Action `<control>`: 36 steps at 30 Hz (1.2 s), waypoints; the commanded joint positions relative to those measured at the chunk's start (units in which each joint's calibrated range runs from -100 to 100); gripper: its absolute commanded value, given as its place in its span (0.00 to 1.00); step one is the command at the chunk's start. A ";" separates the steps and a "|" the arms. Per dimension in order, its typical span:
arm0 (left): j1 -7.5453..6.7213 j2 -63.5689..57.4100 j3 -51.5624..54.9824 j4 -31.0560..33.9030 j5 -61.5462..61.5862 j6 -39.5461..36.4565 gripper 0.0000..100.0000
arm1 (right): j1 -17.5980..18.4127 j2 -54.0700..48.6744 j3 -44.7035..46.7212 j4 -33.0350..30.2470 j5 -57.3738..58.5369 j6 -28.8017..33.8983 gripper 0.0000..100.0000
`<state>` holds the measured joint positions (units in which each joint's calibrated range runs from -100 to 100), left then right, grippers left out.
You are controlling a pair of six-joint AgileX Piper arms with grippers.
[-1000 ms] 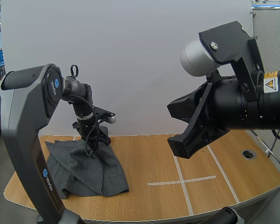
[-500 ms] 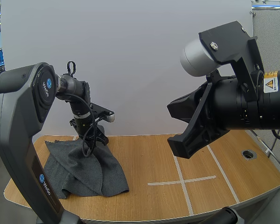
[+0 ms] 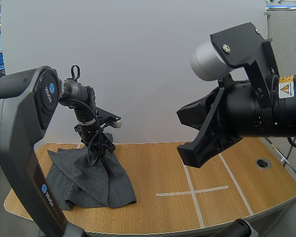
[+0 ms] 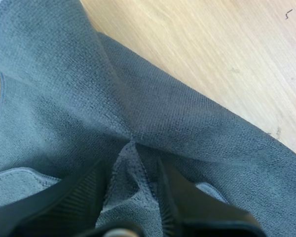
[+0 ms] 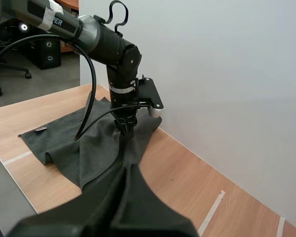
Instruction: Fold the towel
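Left wrist view, tool open around ridge of nubby towel

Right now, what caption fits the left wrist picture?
Left hand open around a fold of gray towel on the wooden table.

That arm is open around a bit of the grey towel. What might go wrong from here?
1. The left hand is open around only a small ridge of the towel, so the cloth might slip out if it is lifted.
2. The towel lies rumpled on the table, with flaps overlapping. Pulling on this ridge could bunch it up instead of making a clean fold.
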<state>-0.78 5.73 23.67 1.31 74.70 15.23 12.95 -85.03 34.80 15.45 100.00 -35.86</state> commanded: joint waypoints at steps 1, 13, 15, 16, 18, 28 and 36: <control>0.04 -0.62 0.20 -0.56 -0.53 0.21 0.54 | -0.10 -0.51 -0.06 -0.35 0.00 0.11 0.00; 0.04 -2.26 0.20 -0.56 0.66 0.31 0.55 | -0.10 -0.51 -0.06 -0.35 0.00 0.11 0.00; 0.04 -2.81 0.20 -0.56 0.66 0.57 0.54 | -0.10 -0.51 -0.06 -0.35 0.00 0.11 0.00; 0.04 -2.97 0.20 -0.56 0.66 0.66 0.53 | -0.10 -0.51 -0.06 -0.35 0.00 0.11 0.00; 0.04 -2.97 0.20 -0.56 0.88 0.76 0.49 | -0.10 -0.51 -0.06 -0.35 0.00 0.11 0.00; 0.04 -2.97 0.20 -0.56 0.70 0.95 0.09 | -0.10 -0.51 -0.06 -0.35 0.00 0.11 0.00; 0.04 -2.04 0.20 -8.90 -5.37 7.38 0.43 | -0.10 -0.51 -0.06 -0.35 0.00 0.11 0.00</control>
<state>-0.75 3.44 23.67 -1.80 72.48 18.34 12.95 -85.03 34.80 15.45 100.00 -35.86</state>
